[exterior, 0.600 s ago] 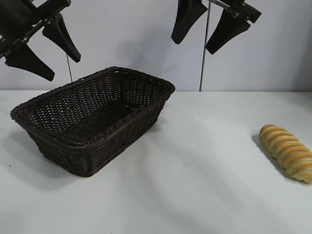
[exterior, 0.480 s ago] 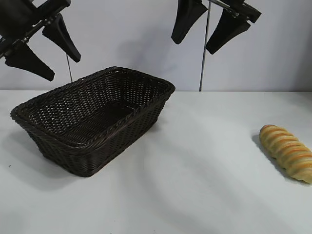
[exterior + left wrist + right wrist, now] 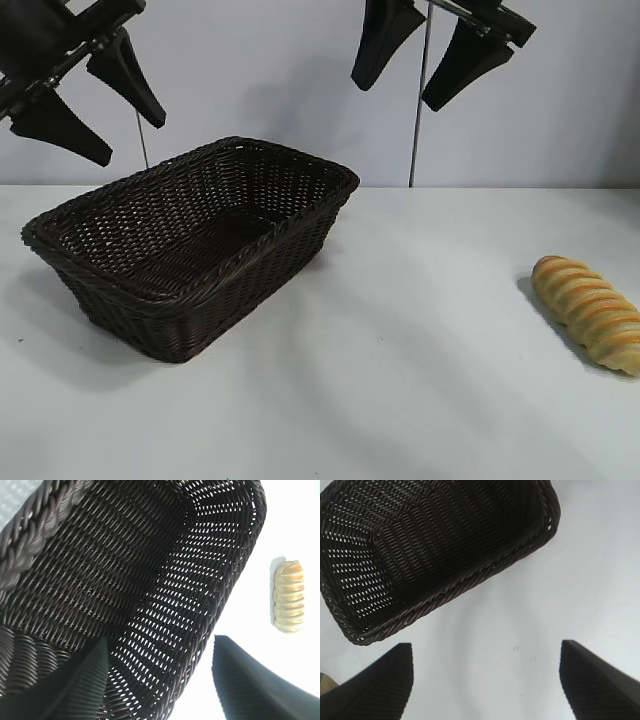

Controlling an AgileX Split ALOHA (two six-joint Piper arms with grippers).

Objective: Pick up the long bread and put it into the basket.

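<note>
The long bread (image 3: 590,313), a golden loaf with orange-brown spiral ridges, lies on the white table at the far right edge of the exterior view; it also shows in the left wrist view as the long bread (image 3: 288,596). The dark brown woven basket (image 3: 190,235) stands at the left with nothing in it. My left gripper (image 3: 105,125) hangs open high above the basket's left end. My right gripper (image 3: 397,97) hangs open high over the table's middle, well left of the bread. In the wrist views the left gripper (image 3: 157,655) and right gripper (image 3: 486,652) hold nothing.
A thin metal rod (image 3: 418,110) stands upright behind the table, with a second thin rod (image 3: 141,140) behind the basket. White table surface (image 3: 420,340) stretches between basket and bread.
</note>
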